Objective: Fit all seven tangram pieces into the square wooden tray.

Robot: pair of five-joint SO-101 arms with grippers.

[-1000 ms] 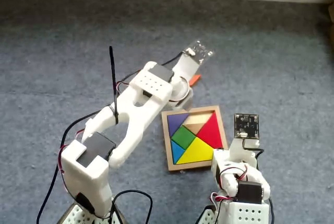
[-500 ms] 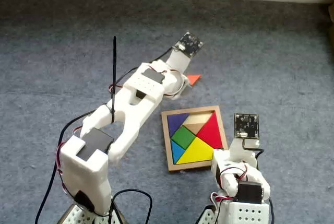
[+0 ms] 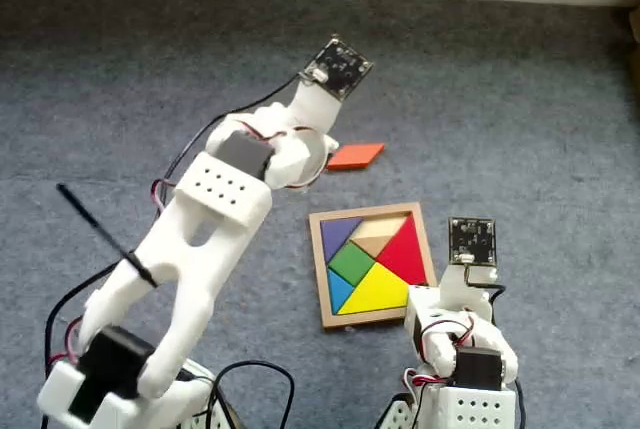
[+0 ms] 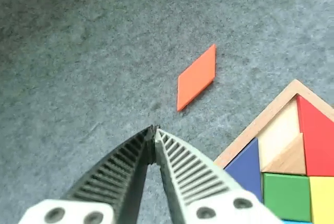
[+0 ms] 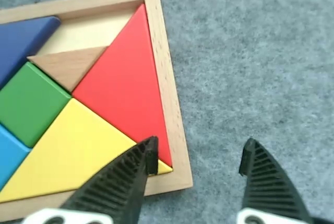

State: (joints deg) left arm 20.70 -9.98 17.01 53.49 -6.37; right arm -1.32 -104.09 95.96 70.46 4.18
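Parallelogram (image 3: 356,155), orange, flat on carpet (image 3: 520,99) outside part-filled wooden tray (image 3: 365,212); left end effector (image 4: 155,129) tip-to-tip, empty, right end effector (image 5: 200,156) wide.

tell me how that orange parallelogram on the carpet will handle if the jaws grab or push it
The orange parallelogram looks thin, flat and rigid, so probably stiff and light. Lying flat on the grey carpet, it should not roll or tip, though its low edges likely offer little grip. Pushed, the carpet pile would probably drag on it.
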